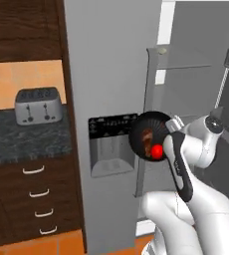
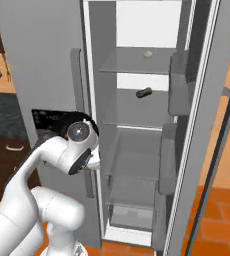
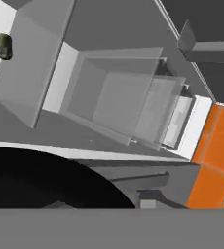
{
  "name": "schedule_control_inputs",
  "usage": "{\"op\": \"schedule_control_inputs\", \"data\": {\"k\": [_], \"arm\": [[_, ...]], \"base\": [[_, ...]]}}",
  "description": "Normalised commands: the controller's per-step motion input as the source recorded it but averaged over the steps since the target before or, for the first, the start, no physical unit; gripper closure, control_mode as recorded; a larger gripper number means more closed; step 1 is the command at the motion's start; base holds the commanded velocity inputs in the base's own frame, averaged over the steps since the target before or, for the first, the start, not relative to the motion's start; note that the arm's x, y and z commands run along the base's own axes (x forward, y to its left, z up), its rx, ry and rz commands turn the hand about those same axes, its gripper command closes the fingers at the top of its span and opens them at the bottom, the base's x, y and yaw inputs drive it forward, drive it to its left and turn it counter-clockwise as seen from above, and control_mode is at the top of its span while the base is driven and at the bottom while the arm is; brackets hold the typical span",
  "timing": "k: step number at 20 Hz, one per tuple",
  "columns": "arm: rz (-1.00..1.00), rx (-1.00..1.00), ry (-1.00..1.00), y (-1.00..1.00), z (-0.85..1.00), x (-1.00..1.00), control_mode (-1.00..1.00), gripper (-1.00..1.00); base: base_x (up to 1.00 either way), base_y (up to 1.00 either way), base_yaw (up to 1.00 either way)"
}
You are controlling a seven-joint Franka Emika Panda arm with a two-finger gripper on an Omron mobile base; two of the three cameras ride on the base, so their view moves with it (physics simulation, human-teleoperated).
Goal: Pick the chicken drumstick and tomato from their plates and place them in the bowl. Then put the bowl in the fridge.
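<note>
Since the small brown roasted drumstick and the small glossy red tomato already lie inside the round black bowl, the loading part looks done; what's left is getting the bowl into the tall grey stainless-steel fridge and letting go.

Bowl is carried up in the air at the end of the white arm, tipped so its dark inside faces the left base cam, just in front of the black dispenser panel and beside the fridge's long vertical handle. End effector itself is hidden behind bowl & wrist: it evidently has hold of the bowl's rim, but how far the fingers are closed I can't tell.

Right door stands wide open, so the opening is free. Glass shelves are stacked close w/ a small dark item on one; lower shelf looks roomiest. Edges to mind, I'd judge: closed left door's edge and the handle, both near the bowl. Tilt risks spilling the food.
</note>
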Motion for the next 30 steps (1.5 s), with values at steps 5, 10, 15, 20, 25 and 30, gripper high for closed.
{"op": "schedule_control_inputs", "data": {"k": [5, 10, 15, 20, 25, 30], "arm": [[0.0, 0.0, 0.0, 0.0, 0.0, 0.0, 1.0, 1.0], [0.0, 0.0, 0.0, 0.0, 0.0, 0.0, 1.0, 1.0], [0.0, 0.0, 0.0, 0.0, 0.0, 0.07, -1.0, 1.0], [0.12, 0.06, 0.21, -0.23, -0.03, 0.22, -1.0, 1.0], [0.05, 0.08, 0.05, 0.0, -0.13, 0.88, -1.0, 1.0], [0.06, 0.06, 0.01, 0.02, -0.16, 0.77, -1.0, 1.0]], "base": [[0.15, 0.01, -0.52], [0.82, 0.13, -0.29], [0.72, 0.02, -0.07], [0.0, 0.0, 0.0], [0.0, 0.0, 0.0], [0.0, 0.0, 0.0]]}}
